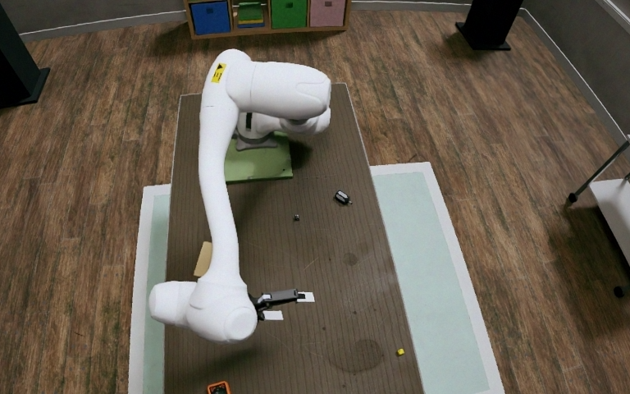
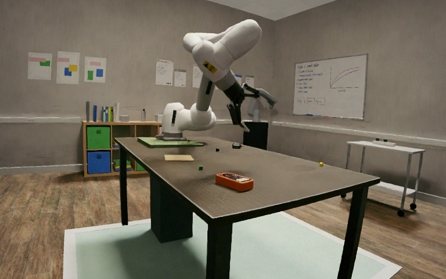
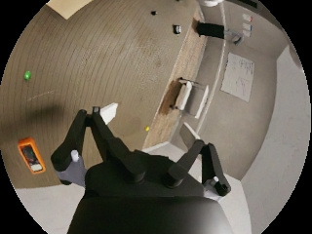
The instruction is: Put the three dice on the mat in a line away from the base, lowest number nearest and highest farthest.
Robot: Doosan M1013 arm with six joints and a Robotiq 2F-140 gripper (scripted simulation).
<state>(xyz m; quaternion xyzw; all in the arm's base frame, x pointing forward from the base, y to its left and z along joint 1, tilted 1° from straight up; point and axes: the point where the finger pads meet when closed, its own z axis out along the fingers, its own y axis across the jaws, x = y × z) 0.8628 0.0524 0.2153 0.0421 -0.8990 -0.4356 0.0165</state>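
Observation:
A tan mat [image 1: 202,259] [image 2: 179,157] [image 3: 68,7] lies on the table, partly hidden by the arm in the top view. A black die [image 1: 296,217] [image 2: 217,149] [image 3: 154,13] lies on the table off the mat. A green die [image 2: 201,168] [image 3: 27,75] lies off the mat and is hidden behind the arm in the top view. A yellow die [image 1: 400,351] [image 2: 321,164] [image 3: 147,129] lies near the table's long edge. The dice numbers are too small to read. My gripper [image 1: 289,305] [image 2: 258,113] [image 3: 149,119] is open and empty, high above the table, tilted sideways.
An orange multimeter [image 1: 219,388] [image 2: 234,181] [image 3: 31,156] lies on the table beyond the green die. A small black-and-grey object [image 1: 342,197] [image 2: 236,146] [image 3: 176,29] lies near the black die. A green board [image 1: 260,171] [image 2: 170,143] lies under the robot's base.

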